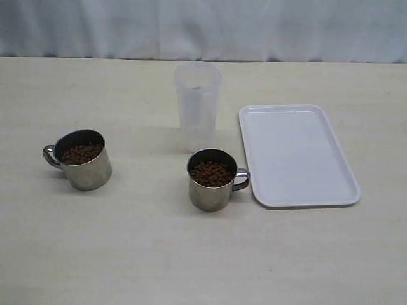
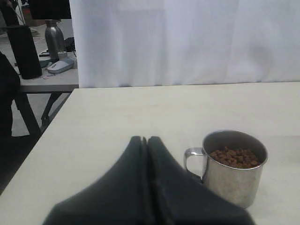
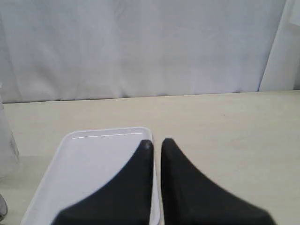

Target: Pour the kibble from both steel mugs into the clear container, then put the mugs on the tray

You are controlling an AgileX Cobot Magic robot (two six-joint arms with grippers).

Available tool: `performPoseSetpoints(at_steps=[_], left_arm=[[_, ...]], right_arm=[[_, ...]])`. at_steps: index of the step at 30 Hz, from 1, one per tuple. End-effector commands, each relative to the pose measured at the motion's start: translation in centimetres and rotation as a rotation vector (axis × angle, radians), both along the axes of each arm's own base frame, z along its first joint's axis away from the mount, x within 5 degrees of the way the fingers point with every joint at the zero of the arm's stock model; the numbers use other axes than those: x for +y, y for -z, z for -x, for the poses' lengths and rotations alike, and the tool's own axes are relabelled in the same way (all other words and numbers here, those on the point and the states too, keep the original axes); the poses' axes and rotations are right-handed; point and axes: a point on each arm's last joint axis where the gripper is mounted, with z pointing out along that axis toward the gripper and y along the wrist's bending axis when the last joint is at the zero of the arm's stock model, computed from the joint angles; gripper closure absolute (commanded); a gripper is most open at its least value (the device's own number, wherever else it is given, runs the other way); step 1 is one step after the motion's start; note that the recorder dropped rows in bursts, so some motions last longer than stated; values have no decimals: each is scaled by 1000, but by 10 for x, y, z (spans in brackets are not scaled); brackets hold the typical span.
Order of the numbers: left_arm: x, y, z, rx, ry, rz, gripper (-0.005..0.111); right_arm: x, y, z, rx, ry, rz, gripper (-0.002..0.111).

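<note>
Mug [image 1: 213, 181] nearest front edge of tabletop [image 1: 191, 267] looked stiff, slick; rim pinch seemed safest. Left gripper [image 2: 145, 139], right gripper [image 3: 157, 143] were pressed together, empty.

I work in a lab-style test station: white curtain [image 1: 203, 25] behind my pale table [image 1: 159, 254], side desk [image 2: 47, 85] carrying a mouse [image 2: 60, 65] and bottle [image 2: 55, 37].

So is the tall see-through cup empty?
Looks empty: the clear container shows no brown inside; the kibble sits in the two steel mugs.
</note>
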Motion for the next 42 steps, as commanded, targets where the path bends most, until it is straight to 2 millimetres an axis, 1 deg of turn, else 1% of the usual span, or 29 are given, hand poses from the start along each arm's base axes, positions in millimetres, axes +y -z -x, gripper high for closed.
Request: performPoseSetpoints(at_steps=[1, 12, 15, 19, 20, 22, 24, 27, 28, 29, 30, 31, 32, 33, 36, 39, 42], left_arm=[[0, 0, 0, -5, 2, 6, 107], [0, 0, 0, -5, 2, 6, 107], [0, 0, 0, -5, 2, 6, 107], [0, 0, 0, -5, 2, 6, 107], [0, 0, 0, -5, 2, 6, 107], [0, 0, 0, -9, 2, 6, 107], [0, 0, 0, -9, 2, 6, 107], [0, 0, 0, -9, 2, 6, 107], [0, 0, 0, -9, 2, 6, 107], [0, 0, 0, -9, 2, 6, 107], [0, 0, 0, -9, 2, 6, 107], [0, 0, 0, -9, 2, 6, 107], [0, 0, 0, -9, 2, 6, 107], [0, 0, 0, -9, 2, 6, 107], [0, 0, 0, -9, 2, 6, 107], [0, 0, 0, -9, 2, 6, 107], [0, 0, 0, -9, 2, 6, 107]], right_arm=[[0, 1, 0, -2, -4, 6, 104], [0, -11, -1, -124, -3, -7, 104], [0, -17, 0, -199, -3, -15, 104], [0, -32, 2, -356, -1, -45, 104], [-1, -37, 3, -418, 0, -63, 104], [-2, -44, 6, -489, 1, -173, 104], [-2, -44, 6, -469, -17, -277, 104], [5, -41, 5, -424, -90, -286, 104], [10, -41, 5, -417, -141, -257, 104], [17, -40, 3, -401, -220, -192, 104], [31, -37, 3, -392, -369, -38, 104], [40, -32, 1, -349, -463, 48, 104], [46, -28, -1, -303, -539, 75, 104], [50, -21, -7, -213, -587, 61, 104], [58, -6, -24, -14, -640, 3, 104], [68, 8, -35, 78, -762, 36, 104], [78, 19, -42, 104, -891, 29, 104]])
